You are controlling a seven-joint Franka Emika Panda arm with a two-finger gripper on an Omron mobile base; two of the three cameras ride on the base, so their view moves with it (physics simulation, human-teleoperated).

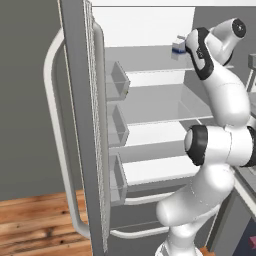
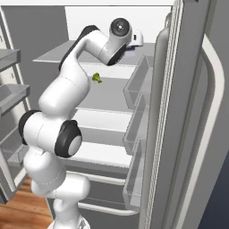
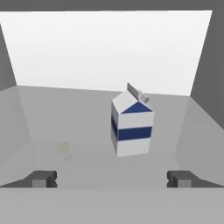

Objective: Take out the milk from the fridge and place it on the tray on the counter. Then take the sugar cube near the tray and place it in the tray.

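The milk, a white carton with a blue band and gabled top, stands upright on the top shelf of the open fridge. In the hand view it sits just beyond my gripper, slightly right of centre. My gripper is open, its fingertips wide apart and short of the carton, touching nothing. From the left base view a sliver of the milk peeks out beside my forearm. The tray, the sugar cube and the counter are out of view.
The fridge door stands open at my left, with its long pale handle and clear door bins. A small green item lies on the shelf below the milk. Grey shelves run behind my arm.
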